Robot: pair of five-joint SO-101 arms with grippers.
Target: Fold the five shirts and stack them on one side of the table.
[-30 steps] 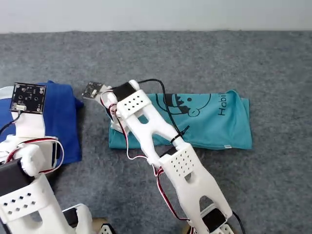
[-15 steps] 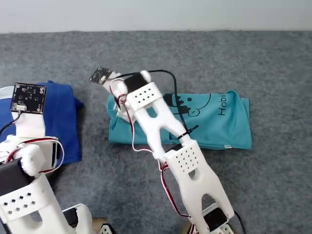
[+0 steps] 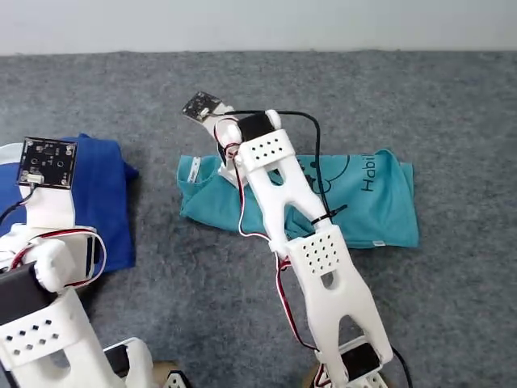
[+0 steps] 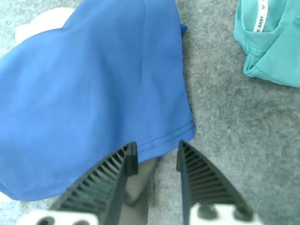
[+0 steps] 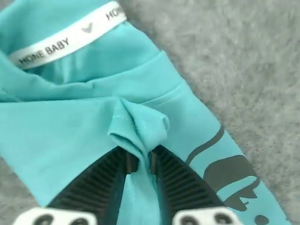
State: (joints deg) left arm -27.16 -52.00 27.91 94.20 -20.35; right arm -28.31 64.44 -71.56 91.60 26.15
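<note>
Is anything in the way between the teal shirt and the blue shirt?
Nothing lies on the carpet between teal shirt and blue shirt; the open left claw hangs over the blue shirt's edge.

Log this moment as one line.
right gripper: shut on teal shirt fold | left gripper: open over blue shirt edge | shirts lie apart on grey table
</note>
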